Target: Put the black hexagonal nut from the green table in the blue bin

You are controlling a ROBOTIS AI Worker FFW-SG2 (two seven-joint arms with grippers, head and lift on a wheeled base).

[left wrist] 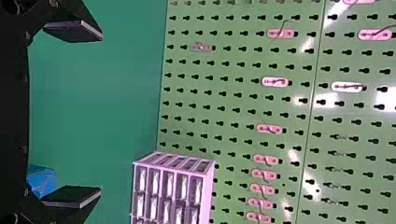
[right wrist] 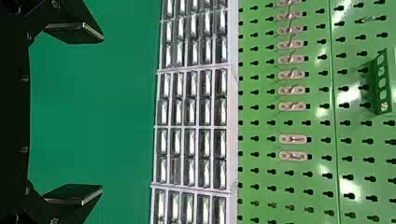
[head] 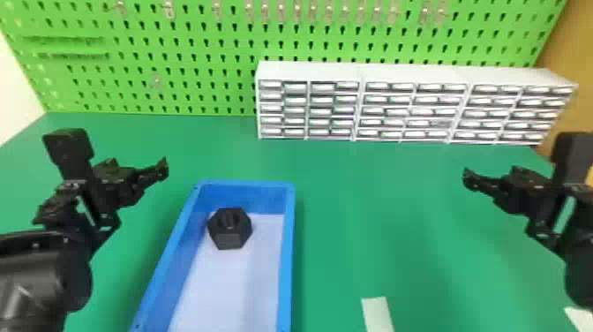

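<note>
Inside the blue bin (head: 287, 251), the black hexagonal nut (head: 230, 230) is judged stiff, sturdy and best gripped across opposite flats, while the left gripper (left wrist: 101, 113) and right gripper (right wrist: 102, 113) are spread wide, nothing held.

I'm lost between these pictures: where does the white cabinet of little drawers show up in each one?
Head view: the drawer cabinet stands at the back of the green table, right of centre.
Left wrist view: part of the drawer cabinet, cut off by the picture's edge, beyond the left gripper.
Right wrist view: the drawer cabinet spans the picture, beyond the right gripper.
Shared landmark: the green pegboard behind it.
</note>
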